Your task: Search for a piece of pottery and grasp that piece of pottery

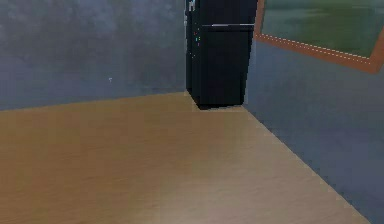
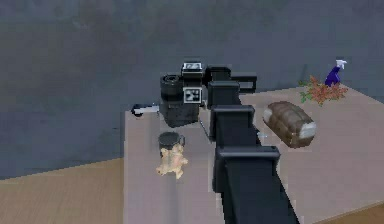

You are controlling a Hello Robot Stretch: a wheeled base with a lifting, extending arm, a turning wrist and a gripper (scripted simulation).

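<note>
My arm [image 2: 240,165] rises as a dark bar over a pale table [image 2: 340,160]. The gripper [image 2: 141,110] reaches left from its dark body to the table's far left corner. A small dark round pot-like thing [image 2: 172,138] stands on the table just below the gripper. I cannot tell whether the gripper holds anything. A small tan animal figurine [image 2: 173,160] sits in front of that dark thing.
A brown barrel-shaped thing [image 2: 291,123], a blue spray bottle [image 2: 335,72] and a reddish plant-like clump [image 2: 322,93] stand at the table's right. In the forward view, a black fridge [image 1: 220,55] fills the corner beside a wood-framed window [image 1: 320,30], with open wooden floor [image 1: 140,160] before it.
</note>
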